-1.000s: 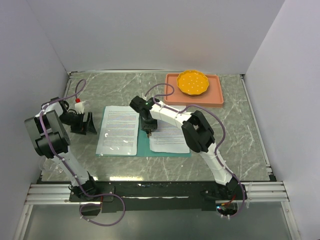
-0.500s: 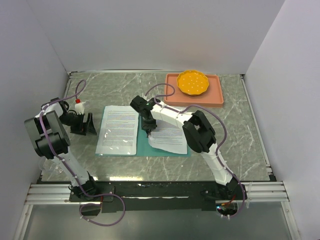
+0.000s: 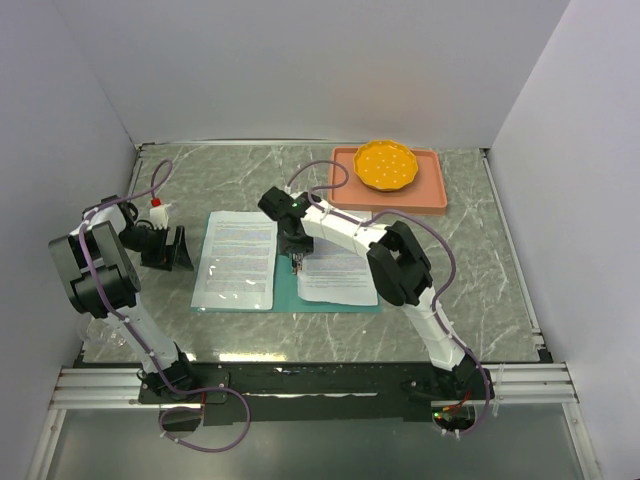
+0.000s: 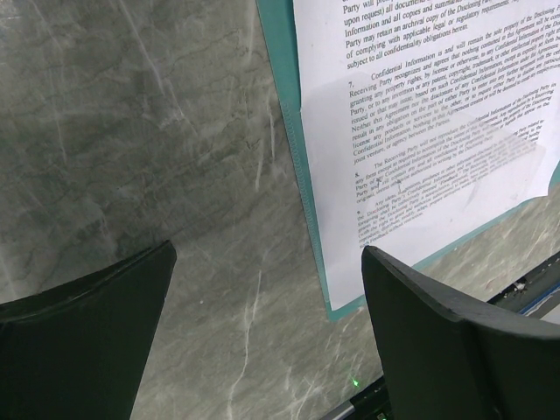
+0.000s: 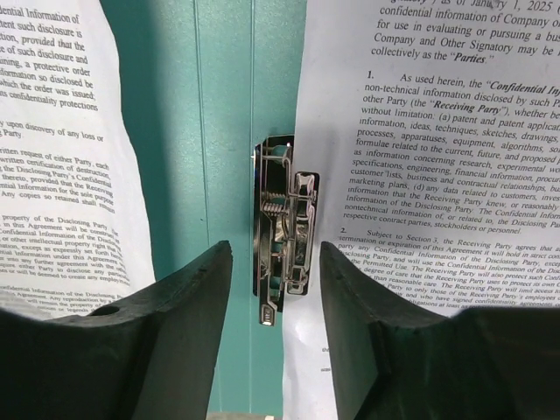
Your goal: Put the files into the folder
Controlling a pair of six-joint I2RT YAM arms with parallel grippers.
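The right sheet of the files (image 3: 340,280) has swung back square on the folder (image 3: 286,293). Centre frame, the right gripper (image 3: 297,263) hovers half-open over the folder's metal clip (image 5: 282,236), holding nothing; the left gripper (image 3: 178,250), centre-left, gapes wide.

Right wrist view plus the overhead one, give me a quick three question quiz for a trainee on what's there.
1. True or false: the left gripper is shut.
2. What lies directly ahead of the open right gripper? A. metal clip B. stapler C. pen
3. Fill in: the files lie on the open teal ___.
Key: 1 false; 2 A; 3 folder.
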